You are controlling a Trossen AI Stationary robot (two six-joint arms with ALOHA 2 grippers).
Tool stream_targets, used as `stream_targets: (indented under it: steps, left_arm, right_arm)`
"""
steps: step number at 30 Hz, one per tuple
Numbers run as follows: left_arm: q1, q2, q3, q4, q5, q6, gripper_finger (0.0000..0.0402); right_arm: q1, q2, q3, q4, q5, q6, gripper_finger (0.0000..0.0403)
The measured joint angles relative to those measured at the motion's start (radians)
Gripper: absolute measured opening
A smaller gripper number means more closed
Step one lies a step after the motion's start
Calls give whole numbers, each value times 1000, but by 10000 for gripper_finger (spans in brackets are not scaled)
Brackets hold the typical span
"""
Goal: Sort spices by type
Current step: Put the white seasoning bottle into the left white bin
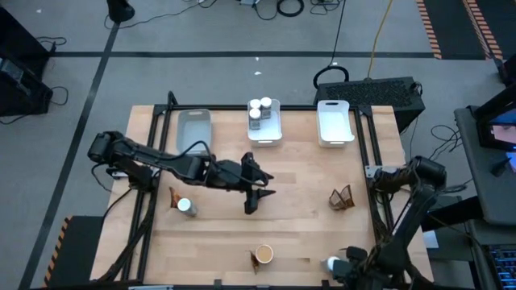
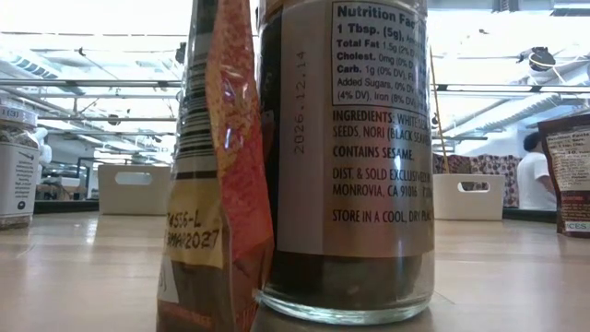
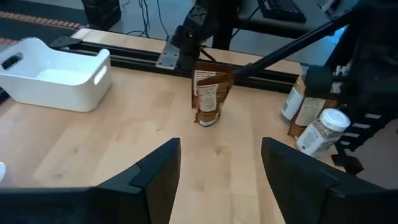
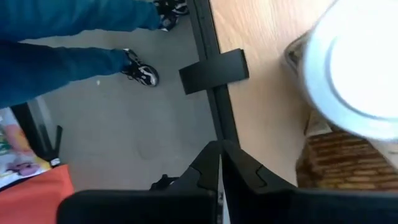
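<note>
My left gripper (image 1: 260,192) (image 3: 221,163) hovers open over the middle of the table and touches nothing. A dark brown pouch (image 1: 342,197) (image 3: 208,96) stands upright ahead of it toward the right edge. Several white-capped jars (image 1: 260,109) stand in the middle tray (image 1: 274,135). A pouch and a jar (image 1: 182,204) stand together left of centre. A tan-topped tub (image 1: 263,254) (image 2: 346,157) stands by a pouch (image 2: 221,184) at the near edge. My right gripper (image 1: 348,264) (image 4: 221,163) is shut at the near right corner beside a white-capped jar (image 1: 332,263) (image 4: 360,62).
A grey tray (image 1: 193,129) and a white tray (image 1: 335,122) (image 3: 56,74) sit at the far edge on either side of the middle tray. Black frame rails (image 1: 367,145) border the table. A person's legs (image 4: 68,37) show on the floor beyond the near edge.
</note>
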Motion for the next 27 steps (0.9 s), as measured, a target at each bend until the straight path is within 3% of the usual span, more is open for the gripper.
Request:
stream_targets:
  steps: [7,20,27]
  left_arm:
    - [-38,0,0,0,-13,-38,226]
    - [-76,0,0,-29,-15,-38,226]
    - [-91,0,-1,-82,-15,-38,226]
  right_arm:
    - [0,45,6,-24,70,-12,0]
    - [-27,42,0,-126,192,173,0]
    - [-67,43,0,-119,249,191,0]
